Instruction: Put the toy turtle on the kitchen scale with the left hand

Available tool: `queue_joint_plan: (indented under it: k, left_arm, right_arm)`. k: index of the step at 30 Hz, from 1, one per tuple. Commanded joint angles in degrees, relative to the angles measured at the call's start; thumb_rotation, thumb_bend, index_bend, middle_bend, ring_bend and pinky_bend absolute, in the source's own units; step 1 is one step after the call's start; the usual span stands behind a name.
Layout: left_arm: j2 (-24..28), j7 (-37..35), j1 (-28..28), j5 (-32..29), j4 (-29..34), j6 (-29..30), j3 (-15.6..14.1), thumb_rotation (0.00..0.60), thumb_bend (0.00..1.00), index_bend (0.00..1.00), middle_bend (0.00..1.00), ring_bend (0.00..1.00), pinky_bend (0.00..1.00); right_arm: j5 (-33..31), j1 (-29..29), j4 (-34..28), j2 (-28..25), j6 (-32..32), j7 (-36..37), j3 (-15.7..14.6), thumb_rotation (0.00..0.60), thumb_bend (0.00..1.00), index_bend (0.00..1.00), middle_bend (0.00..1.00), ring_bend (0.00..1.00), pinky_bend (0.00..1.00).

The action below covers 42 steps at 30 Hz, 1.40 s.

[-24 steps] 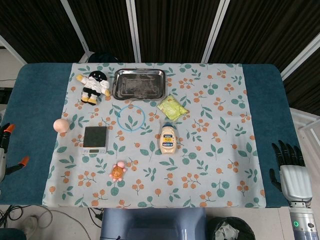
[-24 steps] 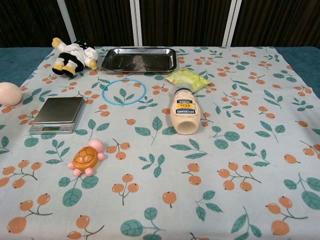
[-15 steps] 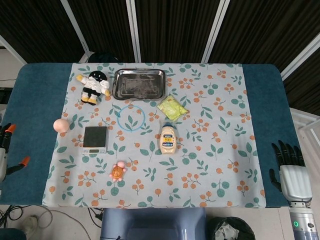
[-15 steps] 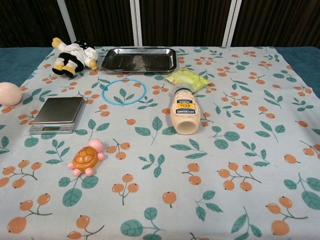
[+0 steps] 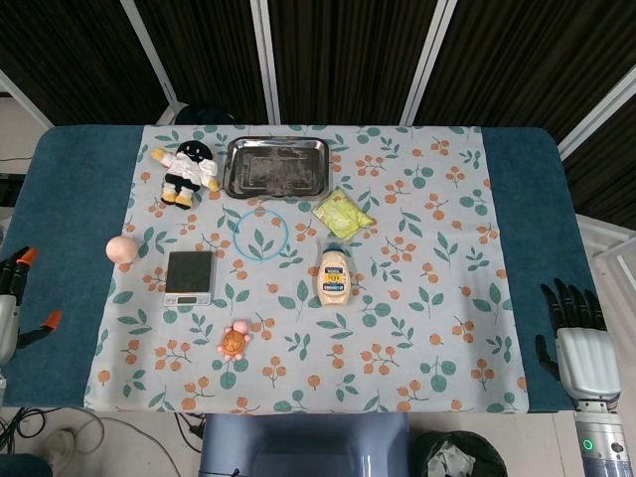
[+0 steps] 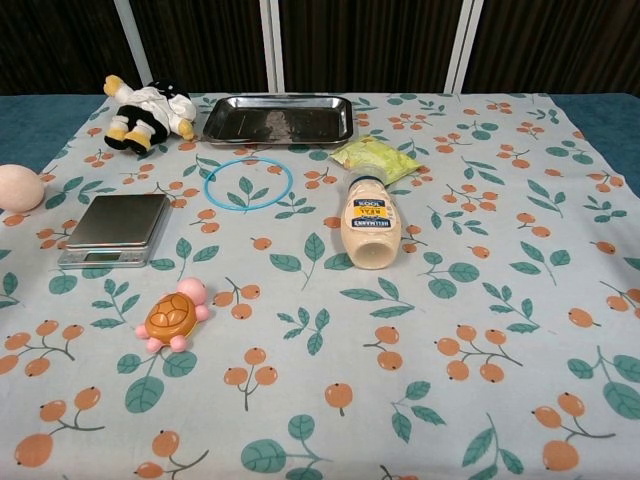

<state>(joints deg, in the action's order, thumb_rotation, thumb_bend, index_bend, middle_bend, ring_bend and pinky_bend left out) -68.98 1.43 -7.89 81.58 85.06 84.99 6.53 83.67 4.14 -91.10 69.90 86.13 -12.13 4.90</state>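
The toy turtle [image 6: 174, 318] lies on the patterned cloth in the lower left of the chest view, just below the kitchen scale [image 6: 115, 228] and apart from it, with the scale's steel plate bare. In the head view the left hand [image 5: 14, 298] shows only at the far left edge, off the cloth, as a few orange-tipped parts; its fingers and thumb are spread apart. The right hand [image 5: 576, 333] rests off the cloth at the lower right edge, dark fingers held straight and apart, holding nothing.

The reach has only just begun, by the look of it. To do it well the left hand should come in from the left edge over the bare teal table [image 5: 60, 209], drop on the turtle's domed shell from above, and close on its flanks; the shell looks smooth and rounded, so a shallow pinch may slip. The carry is short and upward in the frame, and the peach-coloured ball [image 5: 121, 249] left of the scale should be kept clear of.

The steel tray [image 6: 279, 118] at the upper centre holds nothing but a faint smear or reflection
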Motion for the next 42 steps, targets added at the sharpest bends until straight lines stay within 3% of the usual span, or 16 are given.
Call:
queue_joint_plan:
  k: [1, 5, 9, 16, 25, 42]
  left_arm:
    - [0.4, -0.8, -0.6, 2.6, 0.5, -0.4, -1.1, 0.6, 0.32, 0.03, 0.3, 0.33, 0.29]
    - [0.4, 2.1, -1.5, 5.6, 0.4, -1.2, -2.6, 0.6, 0.46, 0.09, 0.63, 0.6, 0.55]
    - [-0.8, 3.8, -3.1, 7.6, 1.7, -3.6, -3.8, 0.6, 0.61, 0.18, 0.78, 0.72, 0.67]
    - [-0.1, 7.2, -6.6, 6.4, 4.4, -11.9, -5.0, 0.6, 0.68, 0.19, 0.82, 0.74, 0.68]
    - [-1.9, 17.9, -10.5, -2.4, 6.0, -22.4, -4.4, 0.6, 0.67, 0.19, 0.81, 0.74, 0.68]
    - [-7.5, 23.6, -13.8, -7.5, 1.6, -28.3, -5.4, 0.6, 0.67, 0.19, 0.79, 0.73, 0.68]
  right_arm:
    - [0.2, 0.0, 0.0, 0.0, 0.0, 0.2, 0.0, 0.6, 0.54, 0.0, 0.0, 0.01, 0.0]
    - [0.3, 0.0, 0.1, 0.1, 0.1, 0.3, -0.1, 0.6, 0.54, 0.0, 0.0, 0.01, 0.0]
    - [0.4, 0.1, 0.3, 0.3, -0.2, 0.2, -0.2, 0.6, 0.54, 0.0, 0.0, 0.01, 0.0]
    - [0.0, 0.1, 0.5, 0.4, -0.2, 0.2, 0.0, 0.6, 0.54, 0.0, 0.0, 0.01, 0.0]
    - [-0.2, 0.2, 0.5, 0.5, -0.6, 0.2, 0.0, 0.6, 0.54, 0.0, 0.0, 0.01, 0.0]
    - [-0.6, 0.2, 0.4, 0.6, -0.6, -0.2, 0.1, 0.6, 0.54, 0.0, 0.0, 0.01, 0.0]
